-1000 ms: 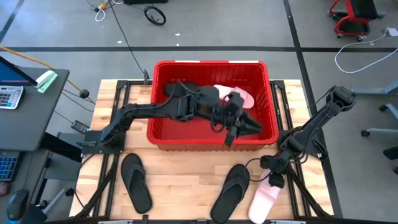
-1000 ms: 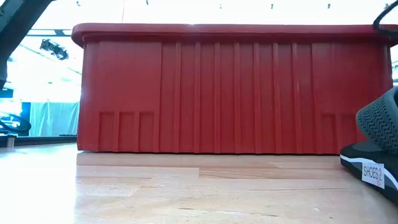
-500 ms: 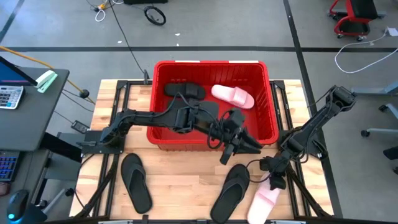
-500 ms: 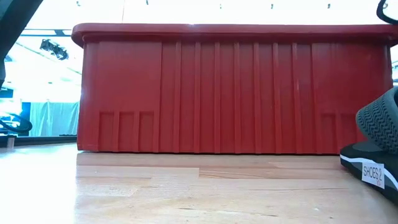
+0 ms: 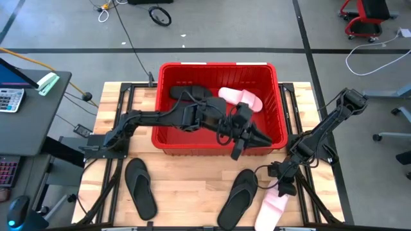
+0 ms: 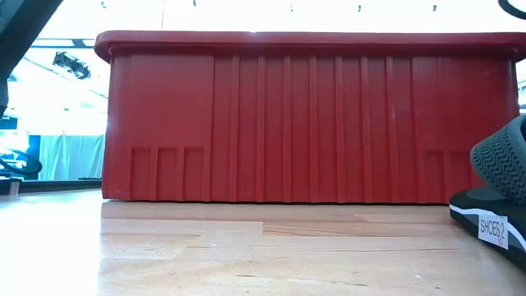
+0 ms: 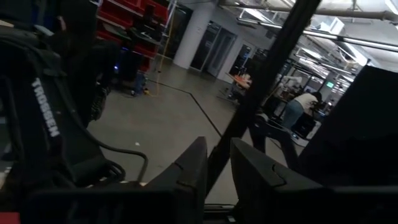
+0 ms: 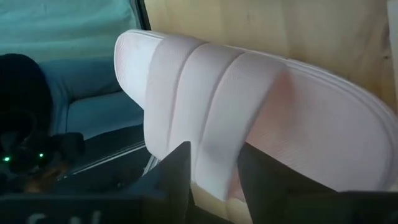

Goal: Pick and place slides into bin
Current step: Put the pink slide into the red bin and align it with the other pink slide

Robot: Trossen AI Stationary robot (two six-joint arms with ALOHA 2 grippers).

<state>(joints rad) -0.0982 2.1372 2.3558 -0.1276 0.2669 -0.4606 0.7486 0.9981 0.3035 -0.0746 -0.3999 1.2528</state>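
Note:
The red bin (image 5: 168, 131) stands mid-table and fills the low view (image 6: 304, 115). In it lie a pale pink slide (image 5: 243, 98) and black slides (image 5: 190, 95). My left gripper (image 5: 262, 137) hovers above the bin's near right corner, shut and empty; its wrist view looks into the room. On the table near the front lie a black flip-flop (image 5: 140, 188), a black slide (image 5: 236, 196) that also shows in the low view (image 6: 500, 197), and a second pale pink slide (image 5: 272, 209). My right gripper (image 5: 282, 187) is on that slide's far end. My right gripper has the pale pink slide's wide strap (image 8: 214, 155) between its two fingers (image 8: 179, 167), at the strap's edge. The fingers come from the table's far right side, slanting down. The slide lies flat on the table.
The bin's tall walls stand between the arms and the table's far half. Black frame rails (image 5: 122, 109) run along both sides of the bin. Bare wood lies between the flip-flop and the black slide. A desk with a calculator (image 5: 9, 99) is off the table's left.
My left gripper has swung toward the table's near edge, past the bin's near wall, then back over the bin's near right corner. The pink slide in the bin, partly covered by the arm before, now shows whole.

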